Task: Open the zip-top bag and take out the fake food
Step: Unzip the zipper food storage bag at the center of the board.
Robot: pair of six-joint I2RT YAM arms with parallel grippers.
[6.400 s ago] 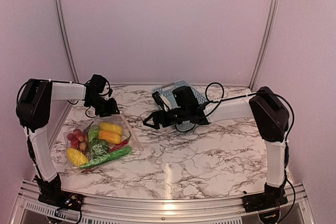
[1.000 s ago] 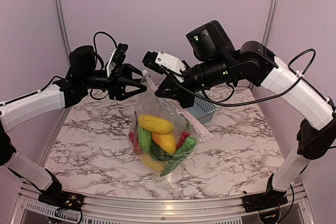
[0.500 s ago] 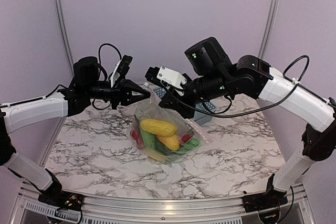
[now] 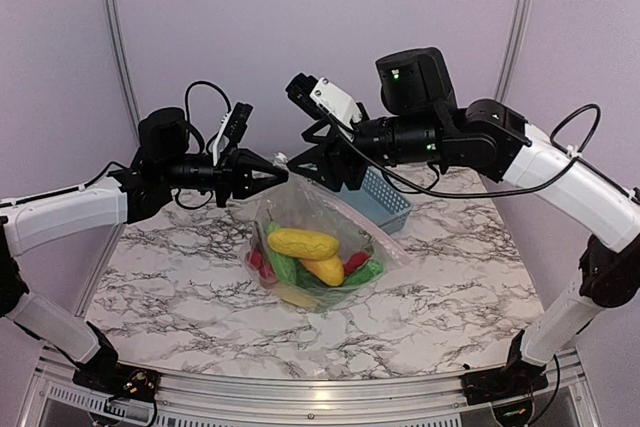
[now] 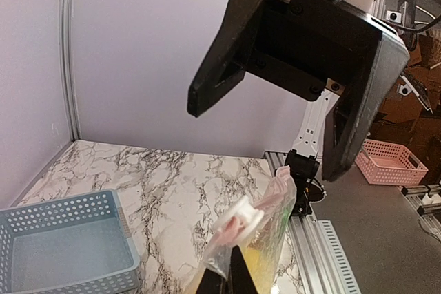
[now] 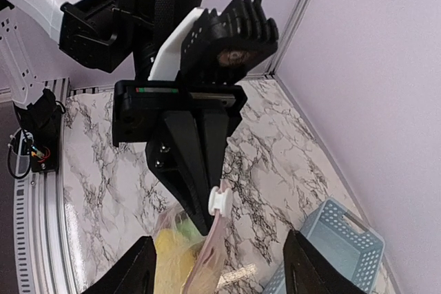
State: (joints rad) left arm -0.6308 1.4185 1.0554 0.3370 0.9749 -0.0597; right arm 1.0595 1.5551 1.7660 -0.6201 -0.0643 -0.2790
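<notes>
The clear zip-top bag [image 4: 322, 232] hangs above the marble table with its top corner held up. My left gripper [image 4: 280, 175] is shut on that corner just below the white slider [image 5: 238, 217], its fingertips [image 5: 233, 266] pinching the plastic. Inside the bag lies the fake food: a yellow corn cob [image 4: 301, 243], a second yellow piece [image 4: 326, 270], green pieces [image 4: 284, 267] and a red piece [image 4: 355, 263]. My right gripper [image 4: 306, 167] hovers open just right of the corner, with its fingers [image 6: 141, 266] spread on either side of the zip strip [image 6: 210, 249] without touching it.
A blue-grey lattice basket [image 4: 386, 199] stands on the table behind the bag, under the right arm. In the left wrist view the same basket [image 5: 62, 246] sits low on the left. Purple walls close off the back and sides.
The left gripper closed on the bag's top corner. The right gripper let go of the bag, opened, and drew back up and to the right. The bag was lifted off the table.
</notes>
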